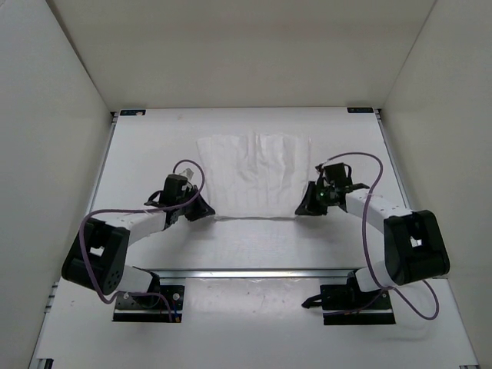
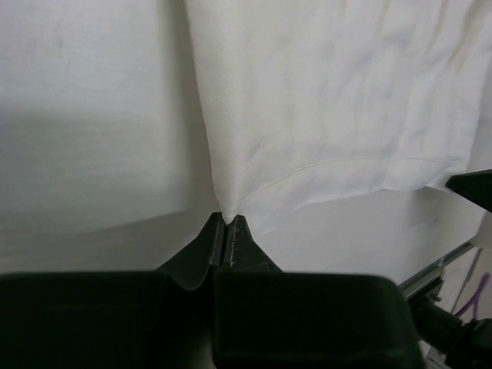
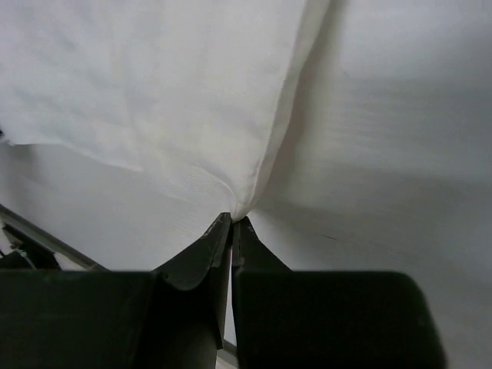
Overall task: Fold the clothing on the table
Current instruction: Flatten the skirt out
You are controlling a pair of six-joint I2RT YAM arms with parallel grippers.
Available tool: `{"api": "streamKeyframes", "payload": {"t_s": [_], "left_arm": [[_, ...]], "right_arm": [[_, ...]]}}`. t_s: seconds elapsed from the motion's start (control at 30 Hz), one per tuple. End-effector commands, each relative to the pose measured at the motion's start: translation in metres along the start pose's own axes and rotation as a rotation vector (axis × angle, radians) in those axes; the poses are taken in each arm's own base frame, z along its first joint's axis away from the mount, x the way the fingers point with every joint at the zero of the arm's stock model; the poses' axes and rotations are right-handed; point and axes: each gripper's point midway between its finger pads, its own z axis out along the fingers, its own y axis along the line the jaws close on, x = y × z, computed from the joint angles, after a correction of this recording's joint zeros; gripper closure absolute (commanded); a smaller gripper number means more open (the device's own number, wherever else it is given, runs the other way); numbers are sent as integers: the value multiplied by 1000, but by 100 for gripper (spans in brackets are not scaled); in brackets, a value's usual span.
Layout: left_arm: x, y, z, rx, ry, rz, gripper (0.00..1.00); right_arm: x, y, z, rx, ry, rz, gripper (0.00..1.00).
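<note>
The white clothing lies flat in the middle of the table, creased lengthwise. My left gripper is shut on its near left corner; in the left wrist view the cloth corner is pinched between the black fingertips of the left gripper. My right gripper is shut on the near right corner, and the right wrist view shows the hem bunched into the tips of the right gripper. The cloth spreads away from both grips.
A metal rail runs along the table's near side between the arm bases. White enclosure walls stand left, right and behind. Purple cables loop off both arms. Bare table lies between the cloth's near hem and the rail.
</note>
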Motion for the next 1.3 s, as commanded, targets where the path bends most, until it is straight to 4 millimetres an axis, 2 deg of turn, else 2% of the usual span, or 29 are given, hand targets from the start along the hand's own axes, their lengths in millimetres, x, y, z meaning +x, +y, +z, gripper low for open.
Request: {"api": "streamKeyframes", "payload": {"t_s": [0.0,0.03,0.07,0.1,0.13,0.17,0.2,0.23,0.3,0.37,0.47,0.57,0.63,0.7,0.77,0.8,0.83,0.87,0.9,0.93,0.97,1.0,1.07,1.1,1.13,1.17,1.2,1.23,1.27], "left_arm": [[-67,-62,-25,161,-156,73,100],[-94,-86,-41,201,-217,99,100],[-96,-89,-48,188,-205,105,100],[-123,-117,-73,238,-283,142,100],[-140,-141,-99,275,-331,166,100],[-145,-148,-110,269,-345,179,100],[-162,-172,-140,315,-421,207,100],[-170,-190,-166,349,-461,223,100],[-174,-204,-200,383,-515,243,100],[-169,-216,-238,426,-563,252,100],[-161,-222,-274,468,-611,243,100],[-165,-219,-276,475,-614,226,100],[-167,-215,-265,467,-587,226,100],[-170,-205,-240,450,-548,210,100],[-181,-197,-211,425,-503,202,100],[-190,-194,-200,411,-488,191,100],[-198,-201,-202,427,-497,210,100],[-206,-199,-189,411,-484,212,100],[-219,-202,-186,403,-481,208,100],[-227,-212,-194,421,-491,231,100],[-239,-210,-183,410,-480,223,100],[-254,-215,-187,416,-484,217,100],[-272,-231,-205,440,-511,233,100],[-278,-231,-205,437,-518,234,100],[-285,-235,-213,442,-537,239,100],[-283,-240,-219,453,-531,256,100],[-285,-237,-219,440,-542,253,100],[-277,-235,-217,433,-532,255,100],[-268,-221,-200,411,-500,234,100]], "right_arm": [[-58,58,-31,-120,-152,-134,100],[-75,78,-49,-152,-197,-172,100],[-90,100,-71,-180,-243,-215,100],[-98,109,-83,-178,-276,-247,100],[-109,131,-111,-196,-333,-285,100],[-116,148,-133,-205,-385,-333,100],[-120,164,-158,-226,-435,-364,100],[-120,173,-167,-245,-449,-374,100],[-115,192,-205,-298,-515,-405,100],[-103,201,-220,-328,-520,-420,100],[-85,220,-245,-388,-540,-446,100],[-84,230,-257,-428,-551,-454,100],[-95,232,-248,-432,-525,-444,100],[-111,234,-243,-428,-532,-457,100],[-133,235,-223,-414,-501,-460,100],[-142,241,-227,-416,-514,-472,100],[-159,243,-224,-409,-520,-477,100],[-169,243,-208,-399,-494,-477,100],[-182,249,-219,-402,-531,-485,100],[-196,252,-215,-389,-533,-497,100],[-214,254,-215,-377,-551,-504,100],[-223,254,-217,-369,-560,-500,100],[-247,264,-234,-369,-583,-515,100],[-254,263,-231,-350,-580,-517,100],[-255,274,-250,-359,-613,-538,100],[-258,275,-258,-348,-636,-544,100],[-260,267,-256,-333,-639,-525,100],[-259,264,-253,-333,-638,-533,100],[-257,252,-243,-324,-614,-514,100]]}}
